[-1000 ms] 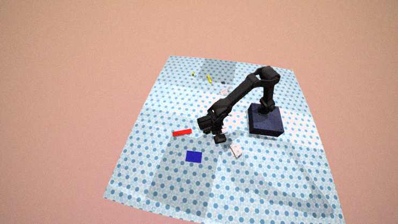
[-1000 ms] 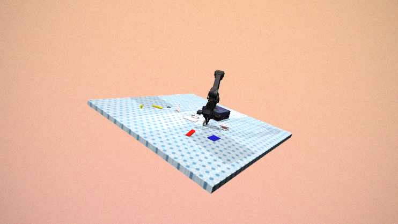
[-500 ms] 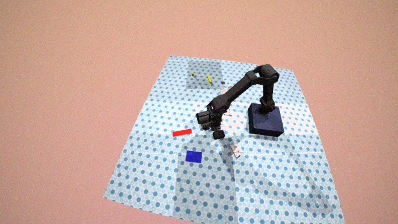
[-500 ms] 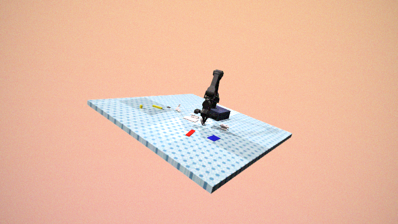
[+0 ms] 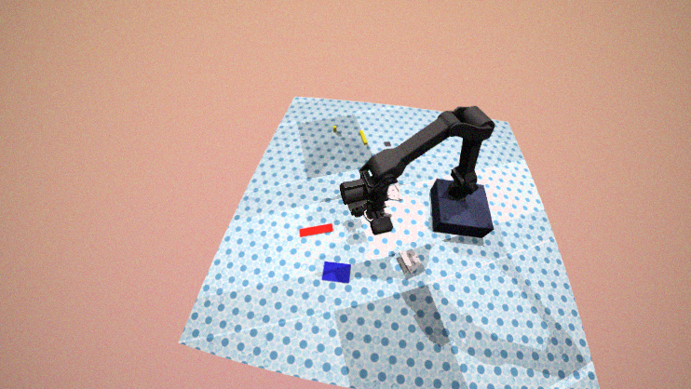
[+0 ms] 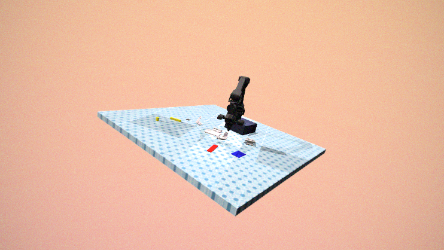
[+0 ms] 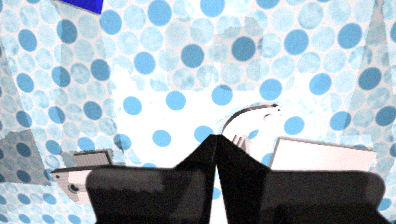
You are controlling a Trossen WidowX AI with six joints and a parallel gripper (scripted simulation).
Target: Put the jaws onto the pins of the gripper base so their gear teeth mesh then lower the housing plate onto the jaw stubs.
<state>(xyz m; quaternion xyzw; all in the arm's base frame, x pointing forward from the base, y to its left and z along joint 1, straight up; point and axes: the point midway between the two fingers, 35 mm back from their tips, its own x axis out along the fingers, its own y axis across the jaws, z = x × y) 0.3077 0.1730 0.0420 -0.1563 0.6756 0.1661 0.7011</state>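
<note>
My gripper [image 6: 228, 128] [image 7: 215, 140] is shut, its fingertips together with nothing between them, above the table. A pale curved jaw [image 6: 222, 136] [image 7: 240, 118] lies just beyond the tips in the wrist view, its toothed end partly behind a finger. A second pale jaw [image 6: 198, 121] lies farther back in the exterior view. The pale gripper base [image 5: 410, 261] [image 6: 249, 142] [image 7: 75, 184] stands apart, left of the fingers in the wrist view and partly hidden there. A flat pale piece [image 6: 210, 132] [image 7: 320, 156], apparently the housing plate, lies right of the fingers in the wrist view.
A red bar [image 5: 316, 230] [image 6: 212, 148] and a blue block [image 5: 336, 272] [image 6: 238, 154] [image 7: 90, 4] lie near the work area. A yellow bar [image 5: 363, 137] [image 6: 175, 119], a small yellow block [image 5: 334, 128] [image 6: 157, 118] and a small grey piece [image 5: 386, 143] [image 6: 188, 119] lie farther back.
</note>
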